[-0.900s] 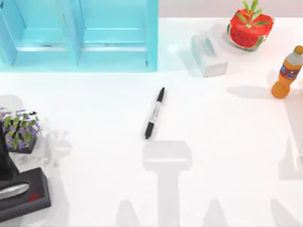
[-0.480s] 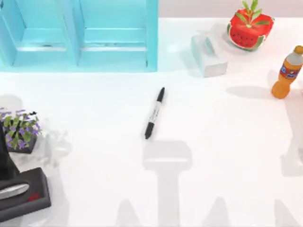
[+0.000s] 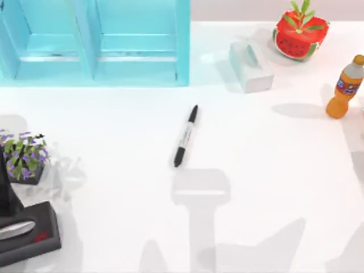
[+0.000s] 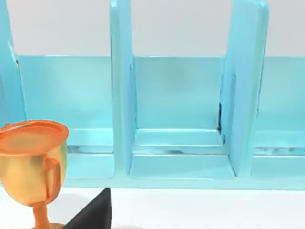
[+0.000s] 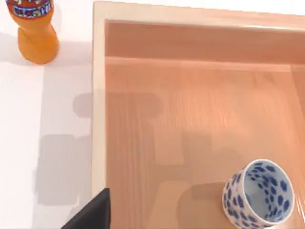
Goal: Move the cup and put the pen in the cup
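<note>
— Only a tip of each gripper's fingers was in front of me, so I could not tell whether either was released or clenched. From my right wrist I looked down on the cup, upright on the floor of a wooden tray, well inside its rim, with the orange bottle outside on the white table.

— And the left arm?

— It faced the blue shelf, with a gold trophy beside it; I judged it idle.

— Where was the pen?

— From above, the pen lay flat near the table's middle, slanted, well apart from the bottle at the far right.

— So how would you do the step well?

— I judged the cup came first: centre over its mouth, come down straight, close on the wall, lift clear of the tray rim before moving left toward the pen, and keep it upright.
</note>
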Motion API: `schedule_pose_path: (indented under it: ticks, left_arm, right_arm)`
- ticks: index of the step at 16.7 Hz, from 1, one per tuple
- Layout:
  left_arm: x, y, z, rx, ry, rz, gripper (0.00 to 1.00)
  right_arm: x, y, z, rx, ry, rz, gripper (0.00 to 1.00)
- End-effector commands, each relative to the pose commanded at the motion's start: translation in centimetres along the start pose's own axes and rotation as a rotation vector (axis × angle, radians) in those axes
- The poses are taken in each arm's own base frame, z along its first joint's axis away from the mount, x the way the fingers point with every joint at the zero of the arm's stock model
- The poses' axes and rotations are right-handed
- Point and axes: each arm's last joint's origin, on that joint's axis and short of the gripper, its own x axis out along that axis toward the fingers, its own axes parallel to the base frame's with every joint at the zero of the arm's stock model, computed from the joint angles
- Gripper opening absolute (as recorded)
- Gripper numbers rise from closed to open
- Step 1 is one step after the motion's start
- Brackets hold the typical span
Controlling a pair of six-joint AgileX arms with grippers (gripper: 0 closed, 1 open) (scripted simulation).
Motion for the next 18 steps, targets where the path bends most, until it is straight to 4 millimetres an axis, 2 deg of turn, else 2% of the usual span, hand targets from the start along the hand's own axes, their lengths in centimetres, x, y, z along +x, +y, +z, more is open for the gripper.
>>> schedule_pose_path:
  ticks: [4, 7, 10, 12, 15, 18]
  left_arm:
    - [0.0, 0.0, 0.0, 0.0, 0.0, 0.0, 1.0]
    - [0.0, 0.0, 0.0, 0.0, 0.0, 0.0, 1.0]
    - [0.0, 0.0, 0.0, 0.0, 0.0, 0.0, 1.0]
    - [0.0, 0.0, 0.0, 0.0, 0.0, 0.0, 1.0]
    - [0.0, 0.0, 0.0, 0.0, 0.0, 0.0, 1.0]
    - [0.0, 0.0, 0.0, 0.0, 0.0, 0.0, 1.0]
  right_arm:
    - [3.9, -3.5, 5.0, -0.021, 0.337, 0.028, 1.0]
    - [7.9, -6.5, 7.1, -0.021, 0.553, 0.078, 1.0]
    - [11.5, -9.0, 7.8, -0.011, 0.716, 0.136, 1.0]
    - [13.2, -10.2, 7.7, -0.004, 0.789, 0.168, 1.0]
    - [14.4, -11.0, 7.5, 0.002, 0.842, 0.194, 1.0]
    - [14.5, -11.0, 7.5, 0.002, 0.843, 0.195, 1.0]
